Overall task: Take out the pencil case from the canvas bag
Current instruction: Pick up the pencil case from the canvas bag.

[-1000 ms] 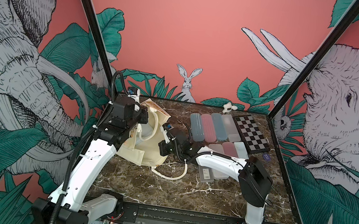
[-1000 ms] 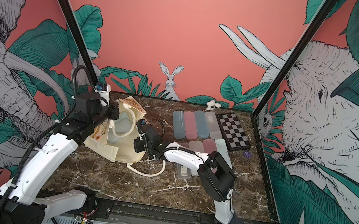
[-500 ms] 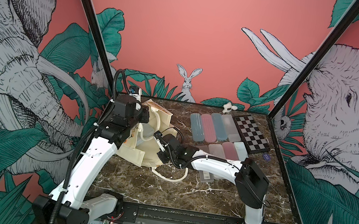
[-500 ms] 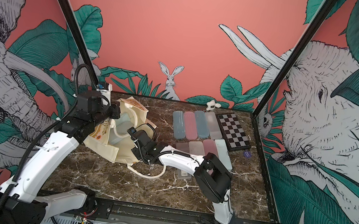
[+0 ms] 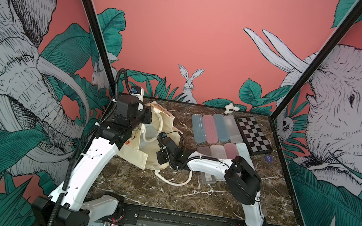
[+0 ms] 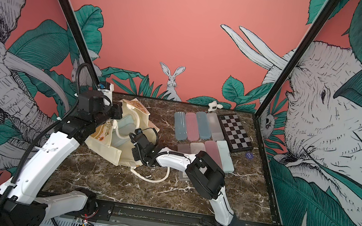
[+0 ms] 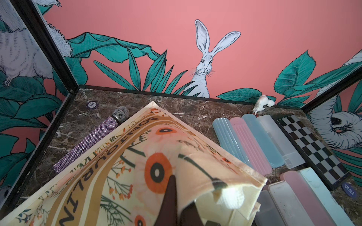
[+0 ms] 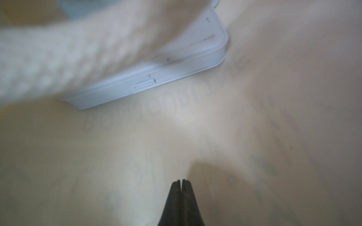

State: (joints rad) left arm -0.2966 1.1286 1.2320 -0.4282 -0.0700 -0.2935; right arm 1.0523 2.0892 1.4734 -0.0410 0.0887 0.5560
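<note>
I see a dark brown marble tabletop (image 5: 163,195) boxed in by coral walls with a jungle mural. Two rows of pastel plastic pencil boxes (image 5: 211,130) and a black-and-white chequered board (image 5: 253,135) lie right of the cream floral canvas bag (image 5: 142,156); a lilac glitter microphone (image 7: 88,140) lies just beside it. On the left gripper (image 7: 176,195) the jaws pinch the bag's rim, its mouth gaping toward the right arm. Inside, the right gripper (image 8: 181,181) has its jaws pressed together, empty, near the pale blue plastic pencil case (image 8: 156,78), which a blurred cream handle strap (image 8: 68,58) crosses; its long axis I cannot tell
</note>
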